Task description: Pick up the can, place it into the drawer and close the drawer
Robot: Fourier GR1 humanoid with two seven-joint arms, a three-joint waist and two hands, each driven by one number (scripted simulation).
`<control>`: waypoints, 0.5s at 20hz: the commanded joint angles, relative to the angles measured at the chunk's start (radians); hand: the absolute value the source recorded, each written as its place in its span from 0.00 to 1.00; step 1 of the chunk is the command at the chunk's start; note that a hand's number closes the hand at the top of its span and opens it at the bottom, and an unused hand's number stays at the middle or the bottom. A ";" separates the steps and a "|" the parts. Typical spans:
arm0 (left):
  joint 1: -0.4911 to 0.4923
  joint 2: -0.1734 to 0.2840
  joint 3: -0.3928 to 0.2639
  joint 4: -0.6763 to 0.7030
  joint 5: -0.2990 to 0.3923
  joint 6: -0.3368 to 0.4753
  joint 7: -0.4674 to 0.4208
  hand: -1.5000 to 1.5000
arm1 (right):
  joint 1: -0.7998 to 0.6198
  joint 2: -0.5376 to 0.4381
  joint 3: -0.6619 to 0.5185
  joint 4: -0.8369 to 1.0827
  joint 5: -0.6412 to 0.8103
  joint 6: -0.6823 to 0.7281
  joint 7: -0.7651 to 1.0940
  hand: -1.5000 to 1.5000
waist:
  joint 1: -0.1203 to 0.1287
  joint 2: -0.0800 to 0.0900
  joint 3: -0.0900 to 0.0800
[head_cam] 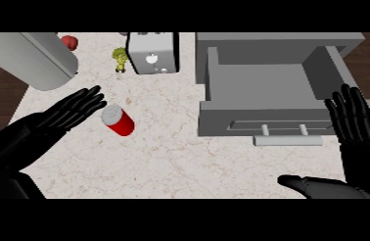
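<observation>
1. We see the red can (pixel 118 121) standing on the counter (pixel 173 156), left of the open grey drawer (pixel 264 90)
2. Our left hand (pixel 54 120) (fingers straight) reaches just beside the can
3. Our right hand (pixel 352 118) rests open near the drawer's right side

pale marbled counter (pixel 180 156), dark wood floor (pixel 11 85) at the left, grey toaster (pixel 153 51) at the back.

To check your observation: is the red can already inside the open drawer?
No; the red can stands on the counter, left of the open drawer.
</observation>
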 commanded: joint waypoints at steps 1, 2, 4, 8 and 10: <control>-0.037 0.085 0.072 0.057 0.152 -0.068 0.091 0.00 | 0.065 -0.035 -0.058 -0.065 -0.063 0.044 0.027 0.00 | 0.002 -0.002 0.001; -0.111 0.061 0.071 0.150 0.133 -0.081 0.075 0.00 | 0.018 0.012 0.003 -0.014 0.023 -0.007 0.011 0.00 | 0.003 -0.001 0.001; -0.020 0.074 0.111 0.072 0.164 -0.081 0.091 0.00 | 0.129 -0.007 -0.046 -0.012 -0.056 0.075 -0.088 0.00 | 0.006 -0.003 0.001; -0.036 -0.005 0.093 0.122 0.070 -0.083 0.077 0.00 | 0.132 0.023 -0.017 -0.053 -0.006 0.046 -0.046 0.00 | 0.005 -0.002 0.001; -0.039 0.056 0.158 0.171 0.134 -0.128 0.088 0.00 | 0.088 0.008 -0.060 0.052 -0.035 0.068 -0.099 0.00 | 0.008 -0.001 0.001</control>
